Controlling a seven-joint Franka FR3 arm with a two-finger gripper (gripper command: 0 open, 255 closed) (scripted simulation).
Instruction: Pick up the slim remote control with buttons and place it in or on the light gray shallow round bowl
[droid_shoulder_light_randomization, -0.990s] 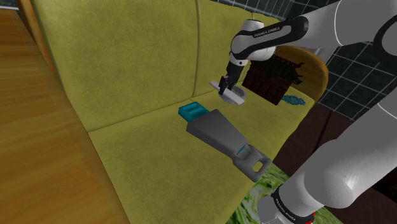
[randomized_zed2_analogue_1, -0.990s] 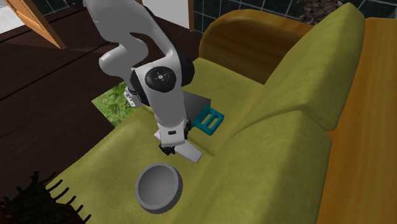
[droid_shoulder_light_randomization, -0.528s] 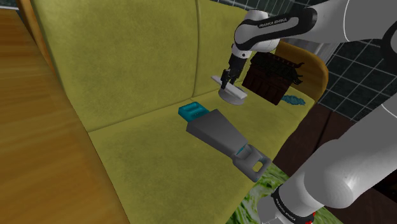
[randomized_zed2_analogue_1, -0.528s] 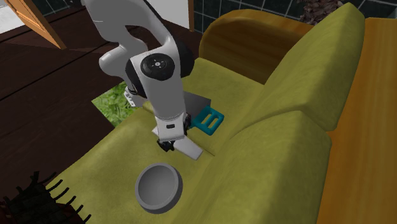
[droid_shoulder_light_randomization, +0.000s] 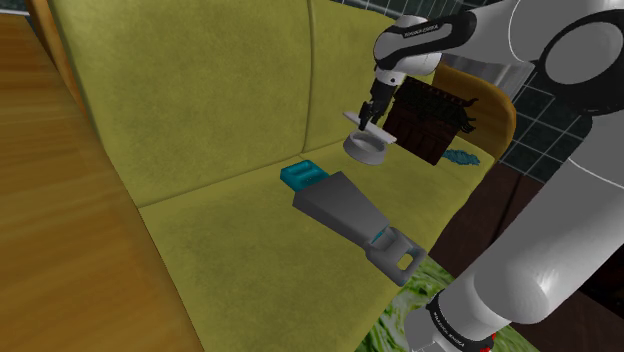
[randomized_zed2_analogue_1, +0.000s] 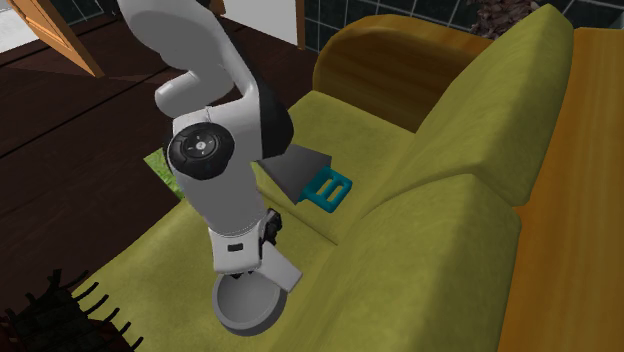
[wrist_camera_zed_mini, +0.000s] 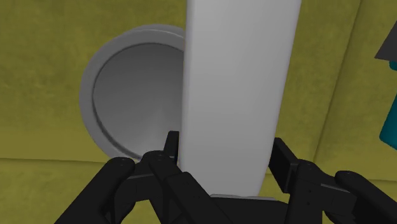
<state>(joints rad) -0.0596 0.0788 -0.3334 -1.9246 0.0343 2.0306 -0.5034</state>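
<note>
A plain white slim remote (wrist_camera_zed_mini: 238, 95) is clasped between the black fingers (wrist_camera_zed_mini: 284, 160) of my gripper (wrist_camera_zed_mini: 226, 167), which is shut on it. In the shoulder view the gripper (droid_shoulder_light_randomization: 374, 110) holds the remote (droid_shoulder_light_randomization: 370, 127) lifted, just above the light grey shallow round bowl (droid_shoulder_light_randomization: 362, 150) on the olive-green sofa seat. The wrist view has the bowl (wrist_camera_zed_mini: 124, 95) under and beside the remote's far half. In the second exterior view the remote (randomized_zed2_analogue_1: 281, 271) hangs over the bowl's (randomized_zed2_analogue_1: 240, 310) rim, with the arm's wrist covering part of the bowl.
A flat grey device (droid_shoulder_light_randomization: 352, 213) and a teal block (droid_shoulder_light_randomization: 300, 176) lie mid-seat on the sofa (droid_shoulder_light_randomization: 200, 110). A dark brown box-like object with a spiky top sits by the armrest behind the bowl. A wooden surface (droid_shoulder_light_randomization: 50, 230) borders the shoulder view's left.
The arm has carried the remote across the seat, toward the shoulder view's upper right, from beside the bowl to over it. The bowl and the grey device have stayed put.
</note>
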